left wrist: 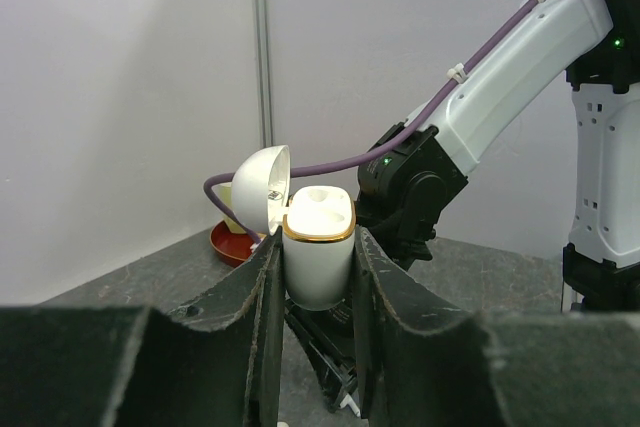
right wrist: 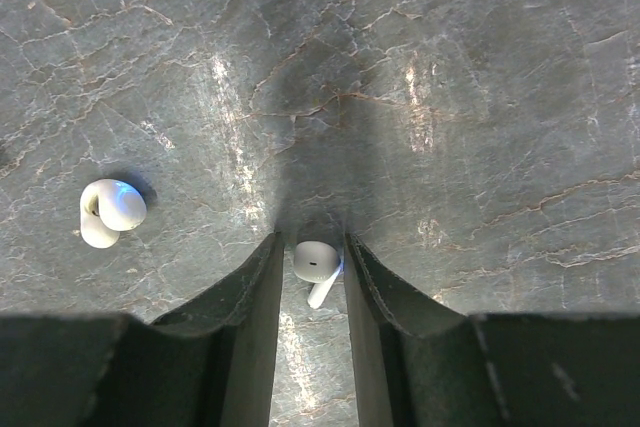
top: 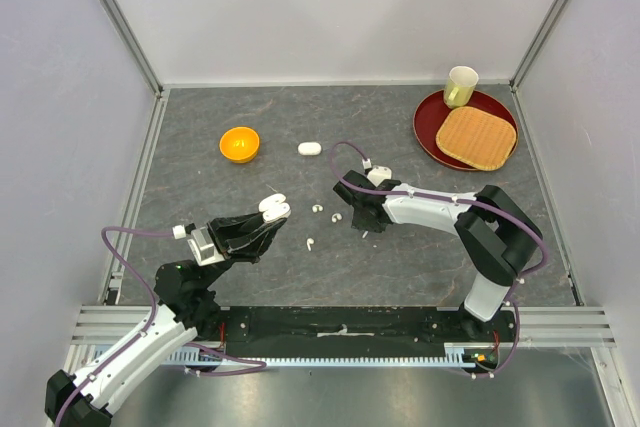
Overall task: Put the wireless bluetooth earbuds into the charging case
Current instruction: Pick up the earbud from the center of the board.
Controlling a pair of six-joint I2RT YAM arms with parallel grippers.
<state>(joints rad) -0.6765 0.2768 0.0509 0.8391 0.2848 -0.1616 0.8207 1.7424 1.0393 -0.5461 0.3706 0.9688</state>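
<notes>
My left gripper [top: 266, 219] [left wrist: 317, 237] is shut on the white charging case [top: 275, 208] [left wrist: 320, 272] and holds it upright off the table, its white lid swung open to the left. My right gripper [top: 361, 227] [right wrist: 312, 242] points down at the table. Its jaws stand narrowly either side of one white earbud [right wrist: 318, 263] lying flat, with a thin gap on the left. A second earbud [right wrist: 108, 212] lies to the left. From above, three earbuds [top: 318, 209] [top: 336, 217] [top: 310, 243] lie loose between the two grippers.
A second white case [top: 309, 148], closed, lies toward the back beside an orange bowl [top: 239, 144]. A red plate [top: 428, 127] at the back right carries a woven mat [top: 475, 137] and a pale cup [top: 460, 86]. Metal frame posts and walls ring the table.
</notes>
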